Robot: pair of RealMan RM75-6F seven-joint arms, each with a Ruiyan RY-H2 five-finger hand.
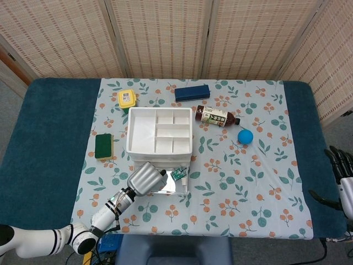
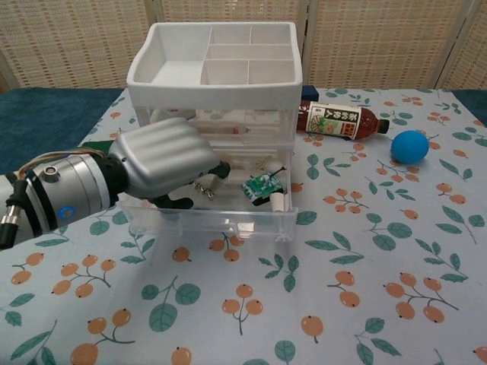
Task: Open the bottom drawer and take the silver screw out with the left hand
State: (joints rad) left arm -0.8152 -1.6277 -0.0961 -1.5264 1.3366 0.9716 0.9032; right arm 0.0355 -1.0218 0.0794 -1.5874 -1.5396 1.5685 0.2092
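Observation:
The white drawer unit stands mid-table with its clear bottom drawer pulled out toward me. My left hand reaches into the drawer's left half. Its fingers curl down around the small silver screw, with a fingertip touching it. The screw is still low in the drawer. Most of it is hidden in the head view. My right hand hangs off the table's right edge, fingers apart and holding nothing.
A green circuit board and a white peg lie in the drawer's right half. Around the unit are a brown bottle, a blue ball, a dark blue box, a yellow tub and a green sponge.

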